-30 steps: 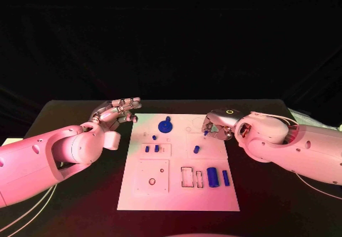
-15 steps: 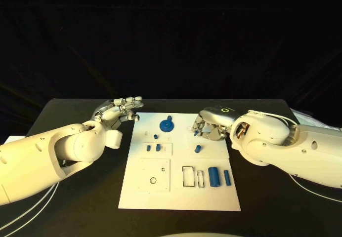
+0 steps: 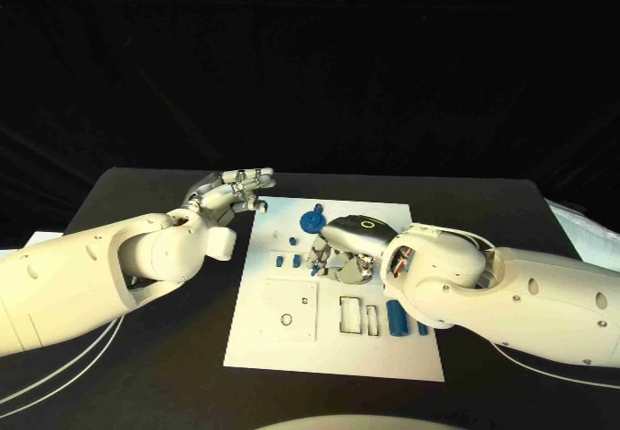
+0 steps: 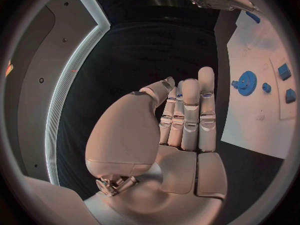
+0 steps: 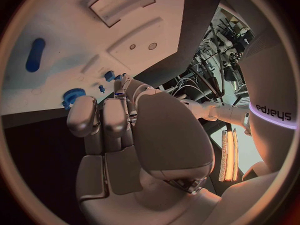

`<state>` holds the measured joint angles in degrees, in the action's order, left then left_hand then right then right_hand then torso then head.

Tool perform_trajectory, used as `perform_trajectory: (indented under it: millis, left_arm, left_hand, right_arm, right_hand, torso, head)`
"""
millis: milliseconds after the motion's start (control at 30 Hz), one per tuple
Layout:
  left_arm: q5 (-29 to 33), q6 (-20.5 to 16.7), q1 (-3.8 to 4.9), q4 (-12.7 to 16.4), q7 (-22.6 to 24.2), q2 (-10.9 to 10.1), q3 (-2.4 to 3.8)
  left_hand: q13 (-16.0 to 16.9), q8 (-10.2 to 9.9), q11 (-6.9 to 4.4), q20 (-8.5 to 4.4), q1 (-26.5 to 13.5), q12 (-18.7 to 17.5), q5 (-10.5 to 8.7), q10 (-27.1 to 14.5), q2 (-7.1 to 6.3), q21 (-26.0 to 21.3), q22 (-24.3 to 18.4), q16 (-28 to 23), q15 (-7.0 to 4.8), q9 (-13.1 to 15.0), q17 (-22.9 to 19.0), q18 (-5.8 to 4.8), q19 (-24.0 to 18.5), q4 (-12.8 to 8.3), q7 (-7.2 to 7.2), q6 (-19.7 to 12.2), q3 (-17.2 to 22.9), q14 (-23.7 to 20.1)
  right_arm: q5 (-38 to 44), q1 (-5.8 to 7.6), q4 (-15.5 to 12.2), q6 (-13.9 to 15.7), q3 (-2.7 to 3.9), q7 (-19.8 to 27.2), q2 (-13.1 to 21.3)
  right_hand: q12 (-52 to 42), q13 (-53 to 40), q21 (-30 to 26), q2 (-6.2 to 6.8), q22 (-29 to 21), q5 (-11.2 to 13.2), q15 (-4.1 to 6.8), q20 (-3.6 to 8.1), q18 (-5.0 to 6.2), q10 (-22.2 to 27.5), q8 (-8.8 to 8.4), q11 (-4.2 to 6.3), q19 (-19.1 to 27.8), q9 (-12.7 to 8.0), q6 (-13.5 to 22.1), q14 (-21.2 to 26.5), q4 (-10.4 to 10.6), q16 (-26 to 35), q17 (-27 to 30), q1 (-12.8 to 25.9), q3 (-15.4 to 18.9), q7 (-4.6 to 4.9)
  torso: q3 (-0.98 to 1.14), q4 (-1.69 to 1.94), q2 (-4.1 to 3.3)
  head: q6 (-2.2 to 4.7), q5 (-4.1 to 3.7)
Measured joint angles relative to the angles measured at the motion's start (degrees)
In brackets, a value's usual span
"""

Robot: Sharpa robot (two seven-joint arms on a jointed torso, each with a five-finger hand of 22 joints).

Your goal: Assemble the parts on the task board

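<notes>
**Right hand over the board's middle, left hand waiting at the edge**

Fingers [image 4: 187,110] of the left hand [image 3: 233,193] stood straight and close together, gripping nothing, over the black table [image 3: 142,193] just beside the far left corner of the white rectangular task board [image 3: 278,345]. Near that corner, on the board, lay the blue toothed gear [image 3: 312,219], with small blue pegs [image 3: 287,261] a little nearer the robot. Further right, the right hand [image 3: 339,251] hung low over the board's middle, fingers curled downward. A small blue piece [image 5: 119,92] showed at its fingertips in the right wrist view, so I judged it was pinching a peg, though I could not be sure. Placing that piece looked like the step in hand; the next move would call for lining it up over its socket and lowering it straight. At the right, a blue cylinder [image 3: 394,315] lay partly hidden behind the right arm. The socket beneath the right hand was covered.
</notes>
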<state>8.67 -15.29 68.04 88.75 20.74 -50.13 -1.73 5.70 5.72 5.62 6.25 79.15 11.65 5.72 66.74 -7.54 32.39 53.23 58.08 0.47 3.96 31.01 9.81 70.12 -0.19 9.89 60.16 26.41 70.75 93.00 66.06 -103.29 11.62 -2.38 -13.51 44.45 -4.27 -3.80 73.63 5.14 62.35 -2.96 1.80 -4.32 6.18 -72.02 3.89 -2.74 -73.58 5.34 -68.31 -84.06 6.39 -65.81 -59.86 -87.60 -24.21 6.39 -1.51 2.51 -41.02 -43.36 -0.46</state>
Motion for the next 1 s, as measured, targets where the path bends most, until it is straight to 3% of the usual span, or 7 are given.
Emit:
perform_trajectory:
  millis: [333, 1000]
  left_arm:
    - [0.0, 0.2, 0.00, 0.5, -0.1, 0.0, 0.00]
    - [-0.2, 0.3, 0.00, 0.6, -0.1, 0.0, 0.01]
  left_hand:
    - [0.0, 0.0, 0.00, 0.00, 0.0, 0.0, 0.00, 0.0, 0.00, -0.2, 0.0, 0.0, 0.08, 0.0, 0.0, 0.00, 0.0, 0.0, 0.20, -0.2, 0.0, -0.1]
    - [0.0, 0.0, -0.21, 0.00, 0.0, 0.0, 0.00, -0.2, 0.00, -0.2, -0.1, 0.0, 0.10, 0.0, -0.1, 0.00, 0.0, -0.2, 0.20, -0.2, -0.2, -0.1]
  right_arm:
    - [-0.5, -3.03, 3.1, -1.7, -0.34, 1.3, -2.9]
    - [-0.4, -4.15, 5.3, -3.7, -0.61, 2.4, -4.8]
  right_hand:
    - [0.0, 0.0, 0.0, -0.23, 0.0, -0.2, 0.01, 0.00, -0.01, 0.2, 0.00, -0.21, 0.0, 0.0, 0.1, 0.0, -0.3, 0.0, 0.0, 0.2, -0.3, 0.07]
    - [0.1, 0.0, 0.0, -0.09, 0.0, -0.3, -0.19, 0.00, -0.01, 0.3, -0.40, -0.31, 0.0, 0.1, 0.0, 0.2, -0.6, -0.2, 0.0, 0.5, -0.6, 0.38]
  torso:
    - [0.01, -0.10, -0.05]
    - [0.15, -0.12, -0.02]
  head:
    - [-0.57, 0.92]
    - [-0.99, 1.21]
